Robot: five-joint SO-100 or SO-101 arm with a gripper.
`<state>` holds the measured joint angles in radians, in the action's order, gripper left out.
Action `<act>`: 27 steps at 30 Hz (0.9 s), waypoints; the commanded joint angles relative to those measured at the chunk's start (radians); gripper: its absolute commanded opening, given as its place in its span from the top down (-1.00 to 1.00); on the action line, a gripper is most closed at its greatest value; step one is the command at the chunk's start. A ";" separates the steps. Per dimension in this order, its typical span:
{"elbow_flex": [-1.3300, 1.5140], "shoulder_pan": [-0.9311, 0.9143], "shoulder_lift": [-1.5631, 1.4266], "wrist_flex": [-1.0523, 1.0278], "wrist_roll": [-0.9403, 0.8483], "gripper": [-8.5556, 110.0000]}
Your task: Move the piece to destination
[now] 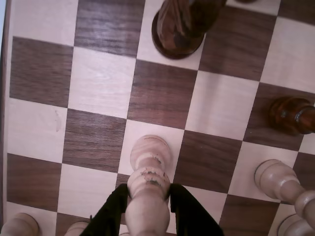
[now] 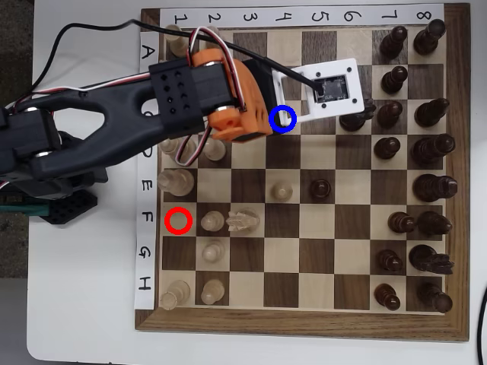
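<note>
1. Here, overhead view, far left: black arm [image 2: 84, 129] reaches in over the white table [image 2: 76, 319] toward the board [image 2: 304, 319].
2. Red ring [image 2: 179, 220] sits on a light square in column 1, row F, with nothing inside it.
3. Pale pieces stand in columns 1–2 along the left side of the board; one pale piece [image 2: 243, 220] stands in row F, just right of a pale pawn [image 2: 212, 220].
4. Orange wrist block [image 2: 232, 99] and white camera mount [image 2: 331, 91] cover rows B–C around columns 2–5.
5. Blue ring [image 2: 283, 119] marks a light square in column 4; a bit of pale wood shows inside it, the rest hidden by the arm.
6. A pale pawn [image 2: 282, 191] and a dark pawn [image 2: 321, 188] stand side by side in row E.
7. Dark pieces fill columns 7–8 on the right.
8. Wrist view: hand [image 1: 147, 206] enters from the bottom edge, its black fingers [image 1: 110, 214] clamped on both sides of the piece [image 1: 149, 174].
9. The piece stands upright, its base on a light square; whether the base touches the board can't be told.
10. Above it, a dark piece [image 1: 179, 24] on a light square; at right, a dark pawn [image 1: 290, 114] and a pale piece [image 1: 280, 182].
</note>
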<state>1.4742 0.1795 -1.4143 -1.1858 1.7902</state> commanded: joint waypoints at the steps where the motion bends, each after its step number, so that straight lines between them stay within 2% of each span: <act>1: 0.009 -0.012 -0.028 0.015 -0.009 0.80; 11: 0.055 -0.015 -0.057 0.035 -0.026 0.75; 19: 0.091 -0.015 -0.087 0.017 -0.072 0.51; 27: 0.117 -0.011 -0.132 0.009 -0.094 0.43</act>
<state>1.5861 0.1703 -1.4650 -1.1704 1.7089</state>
